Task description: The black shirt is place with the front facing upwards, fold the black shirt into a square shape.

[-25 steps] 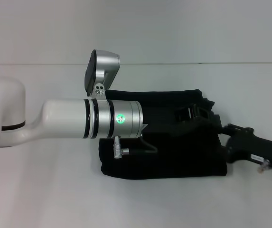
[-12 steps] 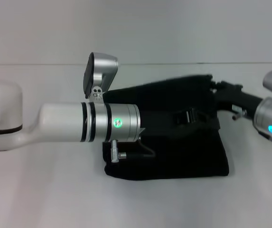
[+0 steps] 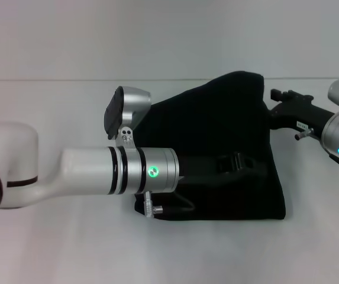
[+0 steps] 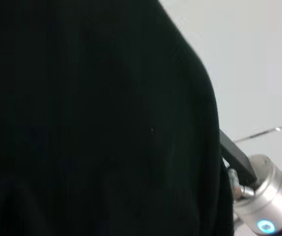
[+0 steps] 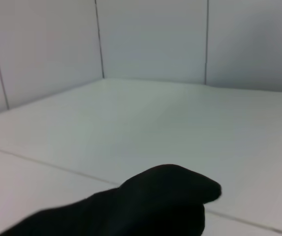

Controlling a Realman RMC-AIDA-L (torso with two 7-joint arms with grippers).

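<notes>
The black shirt [image 3: 216,124] lies folded in a dark block on the white table, plain black cloth facing up. Its far right corner is lifted into a peak. My right gripper [image 3: 271,99] is at that raised edge, open. My left arm reaches in from the left, and my left gripper [image 3: 235,162] rests low on the middle of the shirt, black against black. Black shirt cloth [image 4: 91,118] fills the left wrist view. In the right wrist view, a lifted fold of the shirt [image 5: 145,206] shows over the table.
The white table [image 3: 51,248] runs around the shirt on all sides, with a pale wall [image 3: 157,35] behind it. The right arm's silver wrist [image 4: 265,211] shows past the cloth edge in the left wrist view.
My right gripper has moved from the shirt's near right side up and back, lifting the far right corner into a peak. My left arm has shifted slightly nearer and to the right.
</notes>
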